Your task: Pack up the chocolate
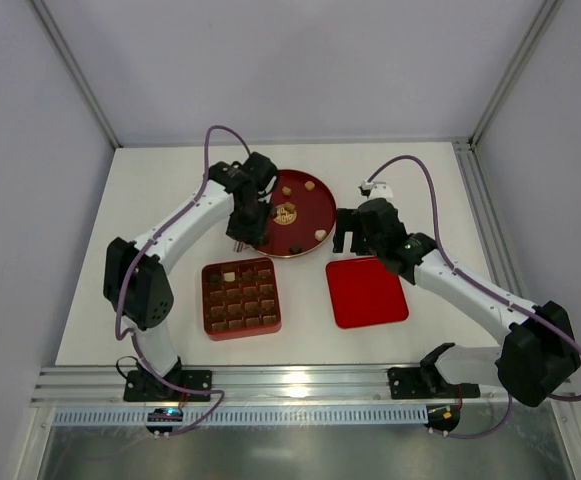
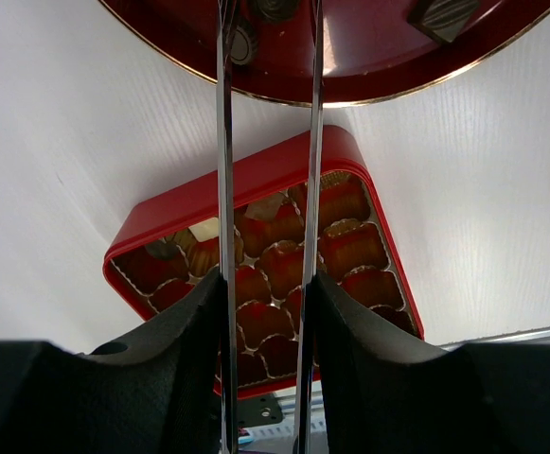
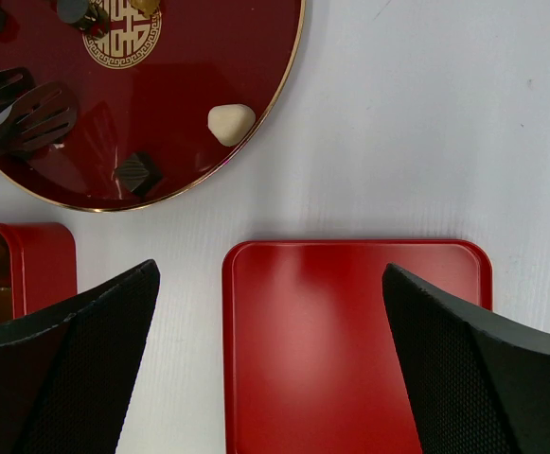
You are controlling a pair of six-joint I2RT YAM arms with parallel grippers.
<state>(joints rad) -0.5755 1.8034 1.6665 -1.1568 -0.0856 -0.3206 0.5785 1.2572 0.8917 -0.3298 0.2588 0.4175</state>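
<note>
Rounded cream and ridged dark chocolate (image 3: 231, 123) pieces lie on a glossy, round, gold-rimmed red plate (image 1: 310, 195) toward the tabletop's (image 1: 160, 200) far edge; a few more sit in far-row cells of the square gridded red tray (image 1: 242, 329) toward the near edge. The left claw (image 2: 269, 19) has thin metal blades standing narrowly apart at the plate's rim with a dark piece at their tips, gripped or not I cannot tell. The right claw (image 3: 270, 268) gapes wide just beyond the smooth flat red lid (image 1: 366, 291).

White tbl (image 1: 420, 170), lilac walls (image 1: 300, 60), alu rail (image 1: 300, 385) front
</note>
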